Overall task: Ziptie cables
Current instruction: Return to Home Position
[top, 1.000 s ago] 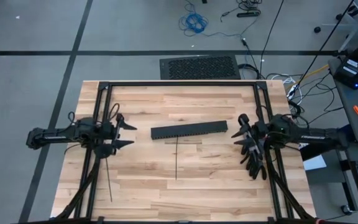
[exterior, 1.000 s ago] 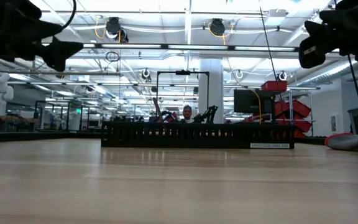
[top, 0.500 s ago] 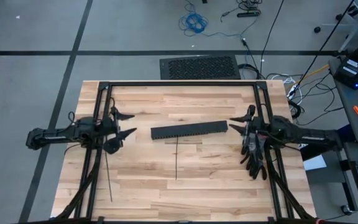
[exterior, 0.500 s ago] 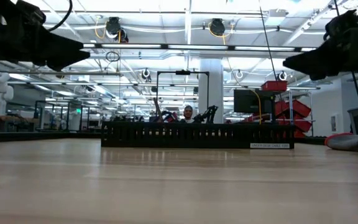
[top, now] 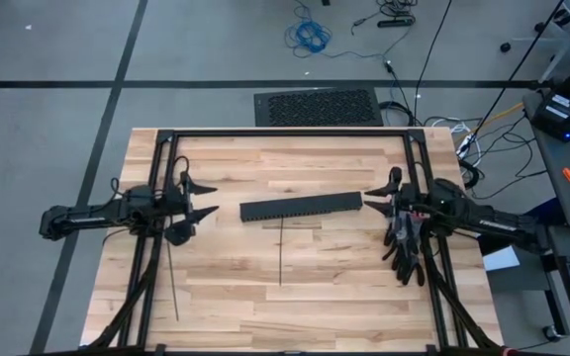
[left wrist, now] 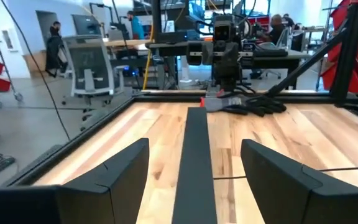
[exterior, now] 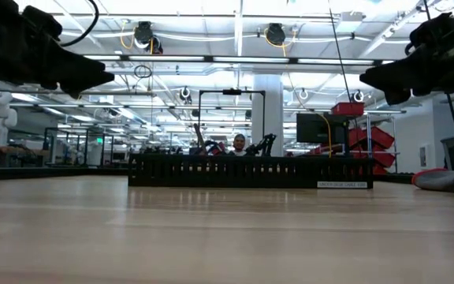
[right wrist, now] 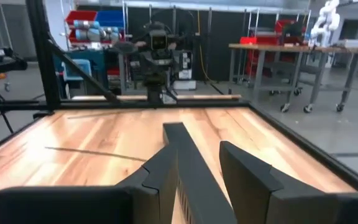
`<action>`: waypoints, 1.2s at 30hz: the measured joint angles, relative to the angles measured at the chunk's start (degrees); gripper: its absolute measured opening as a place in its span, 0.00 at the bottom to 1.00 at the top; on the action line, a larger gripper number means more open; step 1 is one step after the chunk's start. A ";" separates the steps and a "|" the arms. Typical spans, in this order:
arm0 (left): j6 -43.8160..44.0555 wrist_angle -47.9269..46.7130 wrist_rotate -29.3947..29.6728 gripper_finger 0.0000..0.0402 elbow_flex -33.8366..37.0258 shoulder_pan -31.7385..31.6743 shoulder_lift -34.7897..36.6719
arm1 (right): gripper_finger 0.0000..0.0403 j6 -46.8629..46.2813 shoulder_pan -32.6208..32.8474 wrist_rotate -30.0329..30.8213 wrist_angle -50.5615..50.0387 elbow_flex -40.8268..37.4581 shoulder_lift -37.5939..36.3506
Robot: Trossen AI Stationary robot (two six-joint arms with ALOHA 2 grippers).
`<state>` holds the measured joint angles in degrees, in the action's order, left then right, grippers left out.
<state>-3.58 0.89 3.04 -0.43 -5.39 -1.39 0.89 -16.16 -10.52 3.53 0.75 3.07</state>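
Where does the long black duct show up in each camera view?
High view: the black duct lies mid-table.
Low view: the duct spans the middle, across the table.
Left wrist view: the duct runs ahead, centre.
Right wrist view: the duct, likewise.
Shared landmark: the wooden table.

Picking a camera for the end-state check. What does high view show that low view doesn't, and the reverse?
High only: two zipties lying flat on the wooden table, one by the black cable duct's middle, one near the left gripper. Low only: the room behind, a person beyond the duct, and the gap between both grippers and the tabletop. Both: the duct across the table's middle, with the left gripper and right gripper at either end of it.
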 joint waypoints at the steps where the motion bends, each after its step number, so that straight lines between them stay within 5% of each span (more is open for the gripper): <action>1: -0.35 0.02 0.16 0.63 0.00 -0.02 0.00 | 0.28 -0.04 0.00 -0.02 0.59 0.00 0.00; 7: -1.67 0.32 1.80 0.63 0.00 -0.07 -0.02 | 0.28 -4.08 0.30 0.37 4.37 0.00 0.11; 15: -1.69 0.38 2.16 0.63 0.00 -0.07 -0.04 | 0.28 -1.64 7.08 9.64 9.13 0.02 4.42; 25: -1.67 1.00 5.99 0.63 0.02 -0.98 -0.04 | 0.28 -0.26 13.48 8.04 14.22 0.02 15.94; 36: 0.27 1.04 5.93 0.63 0.02 -0.98 -0.04 | 0.28 -0.42 11.75 8.73 6.34 -0.02 10.13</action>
<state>-3.31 1.93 8.97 -0.40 -6.37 -1.43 0.47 -4.41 -1.79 9.87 0.73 13.20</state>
